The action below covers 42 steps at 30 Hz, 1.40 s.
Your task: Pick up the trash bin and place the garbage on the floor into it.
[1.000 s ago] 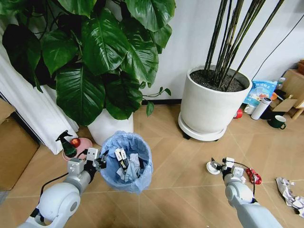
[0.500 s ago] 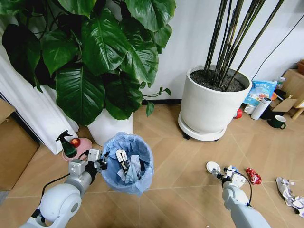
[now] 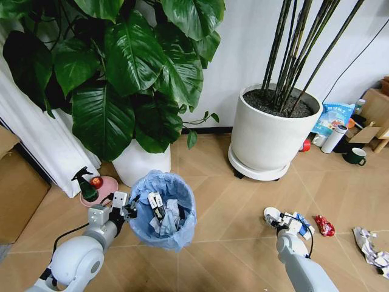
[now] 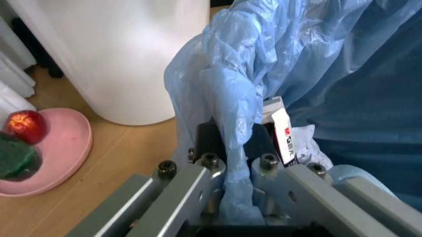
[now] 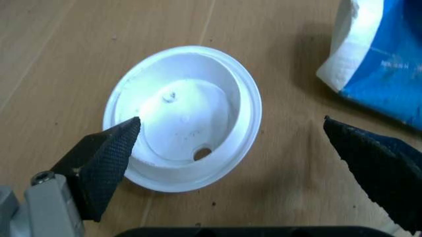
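Observation:
The trash bin [image 3: 163, 210], dark and lined with a light-blue bag [image 4: 264, 59], holds several pieces of litter. My left gripper [image 3: 126, 210] is shut on its near-left rim, the bag pinched between the fingers [image 4: 209, 143]. On the floor [image 3: 231, 243] lies the garbage: a white disc [image 3: 271, 213], a blue wrapper [image 3: 305, 222], a red wrapper [image 3: 324, 225] and a crumpled silvery wrapper [image 3: 369, 245]. My right gripper [image 3: 281, 221] hangs open just over the white disc [image 5: 185, 118]. One fingertip [image 5: 108, 153] overlaps the disc's rim; the other [image 5: 372, 163] is near the blue wrapper [image 5: 386, 54].
A big white pot [image 3: 265, 137] with dark stalks stands behind the litter. A large-leaf plant's pot [image 3: 140, 161] is behind the bin. A pink dish [image 3: 103, 185] with a red fruit and a spray bottle sits to the left. A white thermos [image 3: 333, 139] and green mug [image 3: 355, 157] stand far right.
My right gripper has come down to just over the white disc. The left gripper and the bin have stayed put.

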{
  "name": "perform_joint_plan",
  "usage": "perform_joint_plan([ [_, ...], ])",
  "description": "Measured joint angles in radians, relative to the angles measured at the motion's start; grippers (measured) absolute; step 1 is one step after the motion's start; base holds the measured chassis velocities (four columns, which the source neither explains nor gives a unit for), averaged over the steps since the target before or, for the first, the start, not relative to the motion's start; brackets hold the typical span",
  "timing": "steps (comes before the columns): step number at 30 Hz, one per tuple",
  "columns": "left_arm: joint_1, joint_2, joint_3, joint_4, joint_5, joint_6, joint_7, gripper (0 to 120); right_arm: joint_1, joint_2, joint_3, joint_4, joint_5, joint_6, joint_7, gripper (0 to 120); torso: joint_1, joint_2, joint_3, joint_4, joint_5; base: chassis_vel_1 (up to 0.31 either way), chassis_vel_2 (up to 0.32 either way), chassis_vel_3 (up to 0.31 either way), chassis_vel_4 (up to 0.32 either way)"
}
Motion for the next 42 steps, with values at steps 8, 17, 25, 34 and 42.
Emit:
perform_joint_plan([
  [8, -0.007, -0.003, 0.002, 0.009, -0.002, 0.001, 0.001, 0, 0.031, 0.012, -0.001, -0.029, 0.004, -0.004, 0.037, 98, 0.0, 0.0, 0.0, 0.0002, 0.0, 0.0, 0.0, 0.0, 0.0],
  [17, -0.015, -0.006, 0.002, 0.018, -0.004, 0.0, 0.005, 0, 0.035, 0.021, 0.0, -0.036, 0.01, -0.006, 0.048, 68, 0.0, 0.0, 0.0, -0.0001, -0.0007, 0.0, 0.0, 0.0, 0.0],
  [25, -0.021, -0.005, 0.002, 0.022, -0.007, -0.002, 0.008, 0, 0.03, 0.028, 0.005, -0.031, 0.014, -0.006, 0.047, 36, 0.0, 0.0, 0.0, -0.0002, 0.0, 0.0, 0.0, 0.0, 0.0],
  [34, -0.022, -0.006, 0.0, 0.024, -0.006, -0.01, 0.011, 0, 0.017, 0.038, 0.009, -0.013, 0.019, -0.006, 0.044, 7, 0.0, 0.0, 0.0, 0.0003, 0.0006, 0.0, 0.0, 0.0, 0.0],
  [42, -0.02, -0.009, -0.001, 0.023, -0.005, -0.012, 0.012, 0, -0.013, 0.032, 0.007, 0.045, 0.025, -0.009, 0.042, 0, 0.0, 0.0, 0.0, 0.0004, 0.0019, 0.0, 0.0, 0.0, 0.0],
])
